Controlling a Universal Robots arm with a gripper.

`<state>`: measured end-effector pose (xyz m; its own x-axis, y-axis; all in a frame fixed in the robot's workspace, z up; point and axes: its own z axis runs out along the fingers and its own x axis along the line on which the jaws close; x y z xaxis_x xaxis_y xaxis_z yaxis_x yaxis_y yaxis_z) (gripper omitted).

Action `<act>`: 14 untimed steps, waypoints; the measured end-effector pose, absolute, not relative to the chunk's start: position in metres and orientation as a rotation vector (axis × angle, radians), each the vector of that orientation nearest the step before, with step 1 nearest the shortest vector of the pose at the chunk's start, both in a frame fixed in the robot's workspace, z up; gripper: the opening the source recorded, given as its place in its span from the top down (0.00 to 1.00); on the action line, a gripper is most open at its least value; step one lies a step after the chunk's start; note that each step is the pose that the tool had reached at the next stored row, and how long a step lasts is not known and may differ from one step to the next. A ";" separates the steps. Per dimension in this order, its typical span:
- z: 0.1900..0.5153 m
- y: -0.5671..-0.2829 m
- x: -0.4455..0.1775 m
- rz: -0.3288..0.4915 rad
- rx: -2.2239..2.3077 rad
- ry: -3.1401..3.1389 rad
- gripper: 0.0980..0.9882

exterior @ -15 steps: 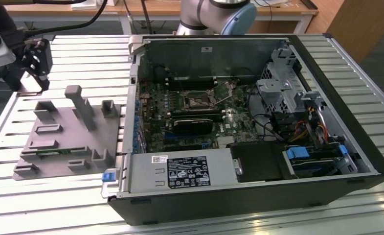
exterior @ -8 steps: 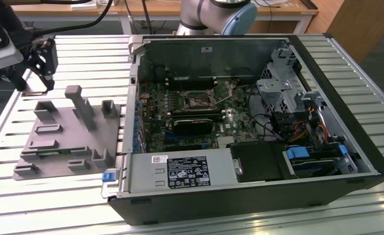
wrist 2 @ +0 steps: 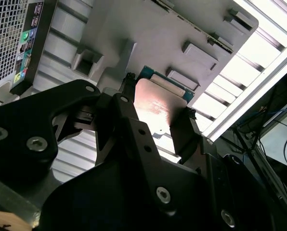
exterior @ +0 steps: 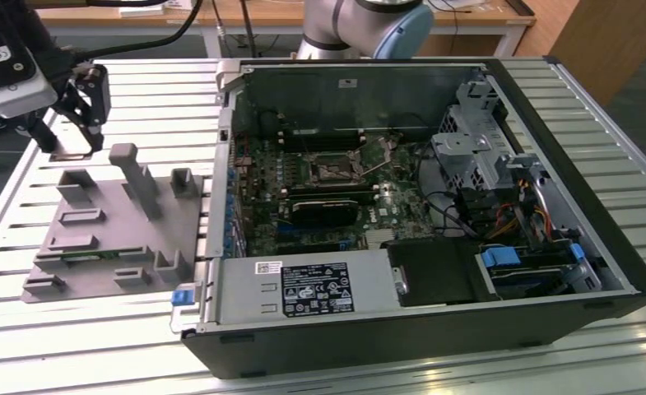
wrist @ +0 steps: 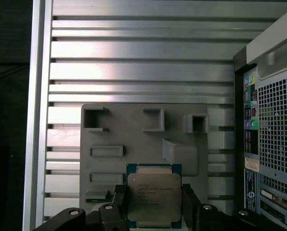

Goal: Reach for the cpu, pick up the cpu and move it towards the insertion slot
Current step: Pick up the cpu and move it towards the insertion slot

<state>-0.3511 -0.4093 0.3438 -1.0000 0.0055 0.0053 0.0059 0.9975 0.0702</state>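
The cpu, a flat square chip with a silvery top and green rim, sits between my gripper's two black fingers, which press on its opposite sides. It hangs a little above the far end of the grey tray. In the second wrist view the cpu is a shiny plate held in my gripper. In the exterior view my gripper is at the upper left, over the tray's far end. The insertion slot is on the motherboard inside the open computer case, well toward the exterior view's right of my gripper.
The open black computer case lies on a slatted metal table, right beside the tray. Upright posts rise from the tray. The case's rear panel is near the tray's side. The arm's base stands behind the case.
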 end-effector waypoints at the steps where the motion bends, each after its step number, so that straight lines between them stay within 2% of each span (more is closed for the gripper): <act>1: 0.344 -0.409 -0.349 -0.110 -0.009 -3.135 0.50; 14: 0.344 -0.409 -0.327 -0.110 -0.009 -3.135 0.50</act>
